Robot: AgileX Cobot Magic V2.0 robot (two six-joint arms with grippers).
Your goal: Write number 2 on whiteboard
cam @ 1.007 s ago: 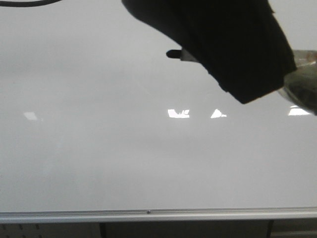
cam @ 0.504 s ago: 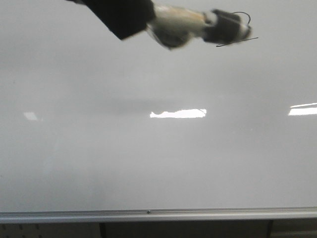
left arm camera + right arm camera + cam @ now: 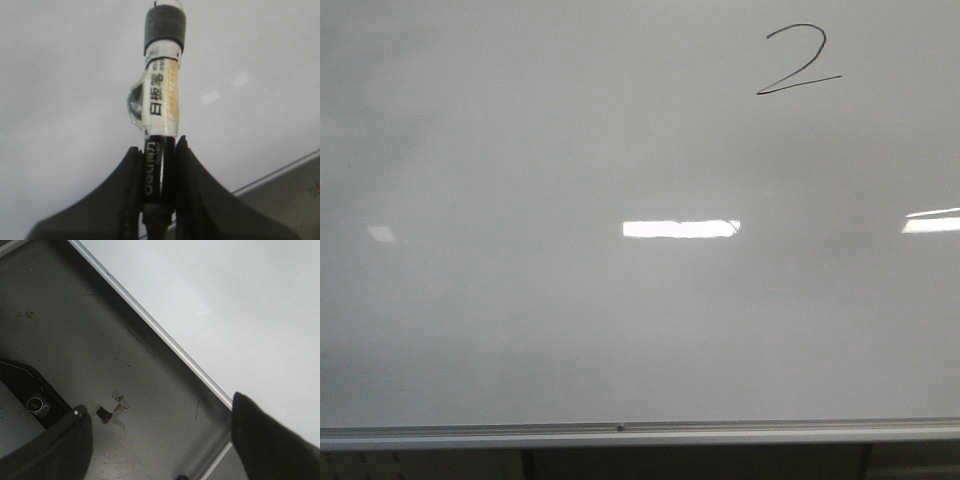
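Number 2 (image 3: pixel 800 62) sits drawn in thin black line at the upper right of the whiteboard (image 3: pixel 570 320). Left gripper (image 3: pixel 159 165) fingers are clamped on a marker (image 3: pixel 161 100); right gripper (image 3: pixel 160 440) fingers are spread wide, holding nothing

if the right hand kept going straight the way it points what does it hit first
Probably the dark grey surface next to the whiteboard, near its silver frame edge. Nothing shows between the open right hand and that surface, though depth is unclear.
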